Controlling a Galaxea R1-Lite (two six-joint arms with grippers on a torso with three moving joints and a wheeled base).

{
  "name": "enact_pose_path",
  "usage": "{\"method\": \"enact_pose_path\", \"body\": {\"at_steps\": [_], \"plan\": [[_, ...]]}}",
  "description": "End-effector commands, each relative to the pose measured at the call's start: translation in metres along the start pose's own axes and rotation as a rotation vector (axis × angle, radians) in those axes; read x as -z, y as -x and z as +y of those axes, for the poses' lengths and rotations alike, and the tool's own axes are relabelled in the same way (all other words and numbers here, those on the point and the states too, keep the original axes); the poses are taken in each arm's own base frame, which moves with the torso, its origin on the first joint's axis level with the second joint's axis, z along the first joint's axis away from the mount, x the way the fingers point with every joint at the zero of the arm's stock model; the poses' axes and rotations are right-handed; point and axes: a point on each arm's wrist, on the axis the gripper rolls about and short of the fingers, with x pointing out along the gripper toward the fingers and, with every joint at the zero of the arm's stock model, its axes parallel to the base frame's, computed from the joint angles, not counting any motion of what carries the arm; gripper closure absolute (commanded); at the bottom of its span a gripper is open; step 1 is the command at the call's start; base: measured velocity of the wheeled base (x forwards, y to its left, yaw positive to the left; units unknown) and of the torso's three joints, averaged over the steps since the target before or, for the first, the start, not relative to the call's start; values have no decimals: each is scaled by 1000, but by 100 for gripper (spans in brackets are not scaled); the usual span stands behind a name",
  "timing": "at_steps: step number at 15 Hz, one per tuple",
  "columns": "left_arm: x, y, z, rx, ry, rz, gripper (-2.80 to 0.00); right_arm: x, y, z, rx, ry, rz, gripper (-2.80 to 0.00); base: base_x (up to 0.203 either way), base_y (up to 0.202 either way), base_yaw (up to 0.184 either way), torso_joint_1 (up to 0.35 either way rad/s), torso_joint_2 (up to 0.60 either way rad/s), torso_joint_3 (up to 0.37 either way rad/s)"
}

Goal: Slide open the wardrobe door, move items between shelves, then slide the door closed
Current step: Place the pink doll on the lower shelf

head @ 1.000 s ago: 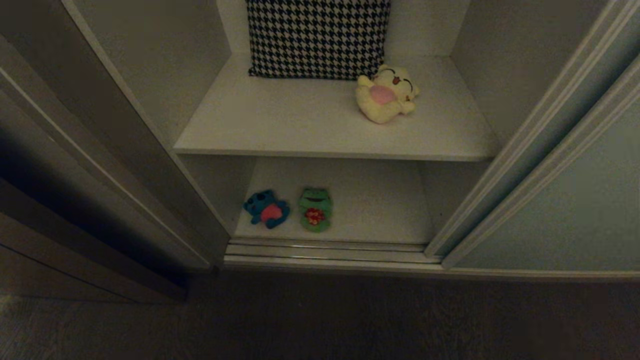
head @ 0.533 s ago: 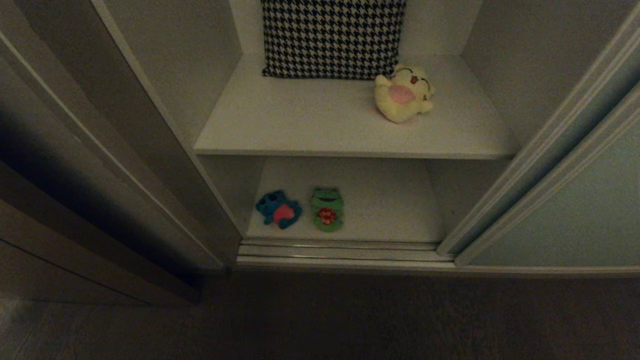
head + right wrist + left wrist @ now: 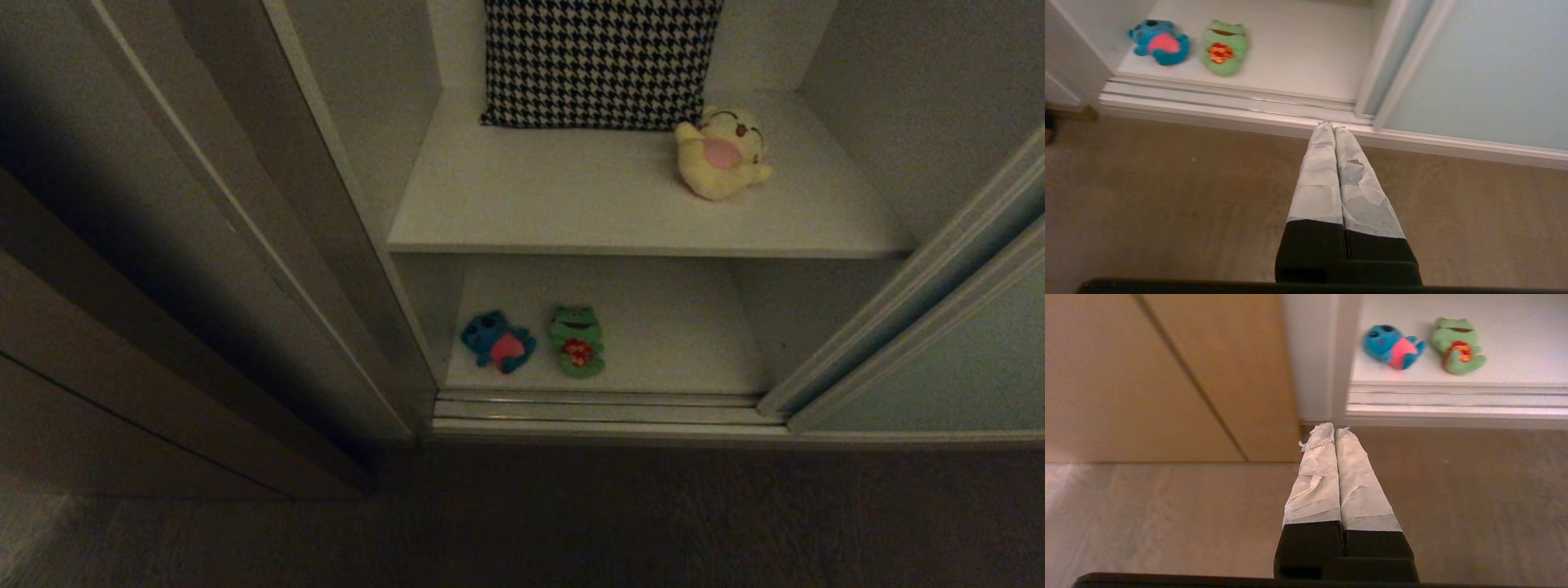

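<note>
The wardrobe stands open. Its sliding door (image 3: 963,351) is pushed to the right, a pale grey-green panel in a cream frame. On the upper shelf (image 3: 571,204) sits the yellow plush (image 3: 722,153) with a pink belly. The lower shelf (image 3: 669,335) holds the blue plush (image 3: 498,340) and, beside it, the green frog (image 3: 577,352). Neither arm shows in the head view. My left gripper (image 3: 1334,428) hangs shut and empty over the floor, short of the rails. My right gripper (image 3: 1330,126) is also shut and empty, its tips near the door's lower corner (image 3: 1372,118).
A black-and-white houndstooth cloth (image 3: 600,61) leans at the back of the upper shelf. Silver floor rails (image 3: 604,412) run along the wardrobe's front. A tan panel (image 3: 122,343) stands to the left. Brown floor (image 3: 571,523) lies in front.
The whole head view has shifted to the right, so the camera has moved leftward. The toys and door keep their places relative to the wardrobe.
</note>
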Motion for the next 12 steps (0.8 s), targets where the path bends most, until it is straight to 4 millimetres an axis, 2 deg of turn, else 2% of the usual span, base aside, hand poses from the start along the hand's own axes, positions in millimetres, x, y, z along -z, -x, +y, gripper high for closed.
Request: {"method": "enact_pose_path", "body": {"at_steps": [1,4,12], "plan": [[0,0,0,0,-1,0,0,0,0,0,0,0,0,0,0,195,-3,4,2,4],[0,0,0,-2,0,2,0,0,0,0,0,2,-1,0,0,133,4,0,2,5],[0,0,0,-14,36,0,0,0,0,0,0,2,0,0,0,0,0,0,0,0]]}}
